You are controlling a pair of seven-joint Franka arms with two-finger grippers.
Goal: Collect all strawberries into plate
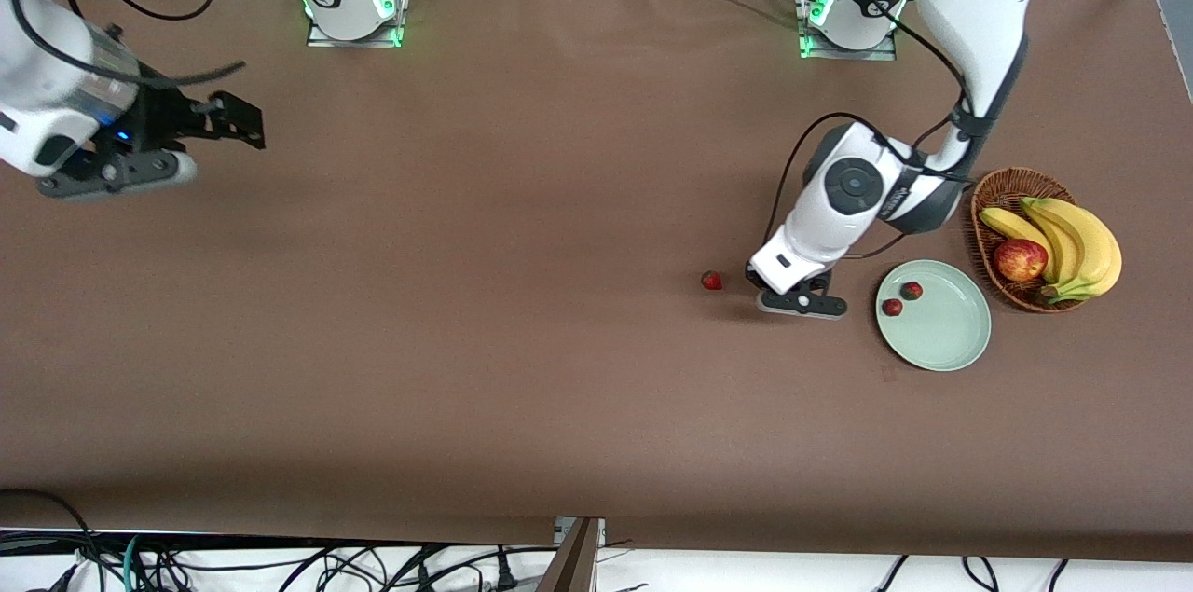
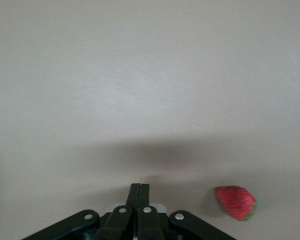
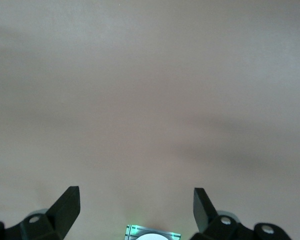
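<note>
Two tiny red strawberries (image 1: 901, 298) sit in the glossy, round mint-green plate (image 1: 941, 336); a third strawberry (image 1: 712, 281) lies on the brown table cloth (image 1: 466, 294) w/ the left gripper (image 1: 802, 301), jaws closed empty, between it and the plate. Woven wicker basket (image 1: 990, 200) w/ bananas (image 1: 1072, 242) and apple (image 1: 1020, 259) is beside the plate. Right gripper (image 1: 233, 121) moves, jaws wide.

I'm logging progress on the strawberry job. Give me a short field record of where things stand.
strawberries in plate: two
plate: pale green, beside the wicker basket
strawberry left: one on the table
left claw: shut, empty, low between that berry and the plate
right claw: open, moving over its end of the table
</note>
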